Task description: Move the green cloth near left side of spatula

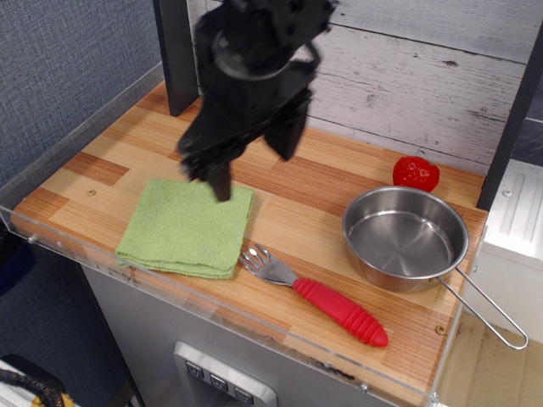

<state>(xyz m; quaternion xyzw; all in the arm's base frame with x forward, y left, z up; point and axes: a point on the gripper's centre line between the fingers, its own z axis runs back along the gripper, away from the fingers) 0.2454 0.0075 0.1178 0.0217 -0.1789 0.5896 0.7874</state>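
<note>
gripper (221,182) is hovering over the green cloth (185,227) top-right edge, motion-blurred so can't tell jaw state, cloth touching spatula (316,292) head

Ribbed matt green cloth (187,227), shiny steel pan (405,238), glossy red-handled spatula (318,298), wooden table (322,182).
</note>
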